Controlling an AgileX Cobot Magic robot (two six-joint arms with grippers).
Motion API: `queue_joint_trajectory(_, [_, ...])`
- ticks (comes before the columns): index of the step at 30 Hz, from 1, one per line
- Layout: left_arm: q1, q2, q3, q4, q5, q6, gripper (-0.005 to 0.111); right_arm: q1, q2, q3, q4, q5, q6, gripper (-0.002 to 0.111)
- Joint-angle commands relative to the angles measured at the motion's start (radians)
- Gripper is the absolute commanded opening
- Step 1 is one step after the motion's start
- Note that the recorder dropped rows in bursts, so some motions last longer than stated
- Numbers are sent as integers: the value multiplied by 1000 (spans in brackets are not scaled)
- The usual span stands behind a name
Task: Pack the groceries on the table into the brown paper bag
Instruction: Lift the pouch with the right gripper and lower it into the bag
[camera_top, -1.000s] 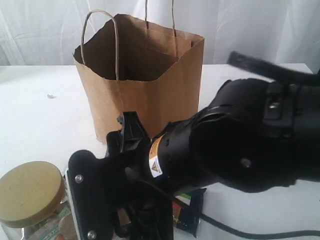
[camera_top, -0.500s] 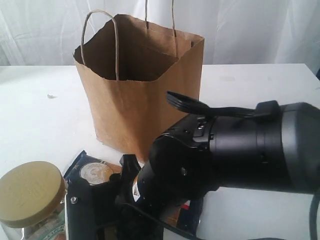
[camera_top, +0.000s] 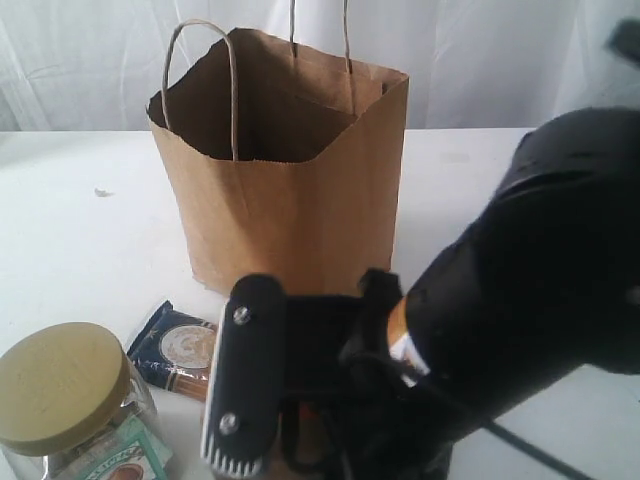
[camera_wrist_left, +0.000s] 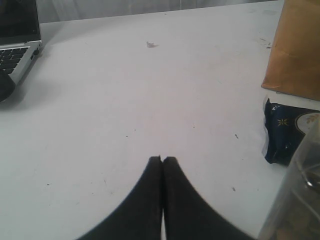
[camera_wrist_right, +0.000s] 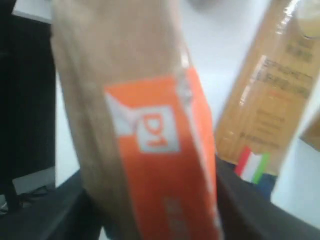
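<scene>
The brown paper bag (camera_top: 290, 170) stands upright and open on the white table (camera_top: 80, 240). In the right wrist view my right gripper (camera_wrist_right: 150, 205) is shut on the orange-labelled brown pouch (camera_wrist_right: 145, 140), which fills the gap between the dark fingers (camera_wrist_right: 250, 200). The long spaghetti pack (camera_wrist_right: 275, 95) lies just beyond it. Its blue end (camera_top: 175, 348) shows in the exterior view, next to the gold-lidded glass jar (camera_top: 60, 385). My right arm (camera_top: 520, 310) hangs low in front of the bag. My left gripper (camera_wrist_left: 162, 161) is shut and empty over bare table, away from the bag (camera_wrist_left: 295, 55).
A laptop (camera_wrist_left: 17, 40) sits at the table's edge in the left wrist view. A small speck (camera_top: 100, 192) lies on the table to the left of the bag. White curtains hang behind the table.
My right arm has swung and turned in front of the bag, uncovering the spaghetti pack's blue end. The left gripper has stayed shut.
</scene>
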Motion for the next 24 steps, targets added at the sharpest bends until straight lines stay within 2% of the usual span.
queue_joint_trajectory(1, [-5, -4, 4, -7, -5, -1, 0, 2, -147, 1, -167, -4, 233, 0])
queue_joint_trajectory(7, [-5, -4, 4, -7, -5, -1, 0, 2, -341, 1, -212, -159, 508, 0])
queue_joint_trajectory(12, [-5, -4, 4, -7, -5, -1, 0, 2, -461, 1, -280, -405, 589, 0])
queue_joint_trajectory(19, [-5, -4, 4, -7, -5, -1, 0, -25, -493, 1, -725, -715, 767, 0])
queue_joint_trajectory(24, [-5, -4, 4, -7, -5, -1, 0, -80, -419, -1, -936, -734, 818, 0])
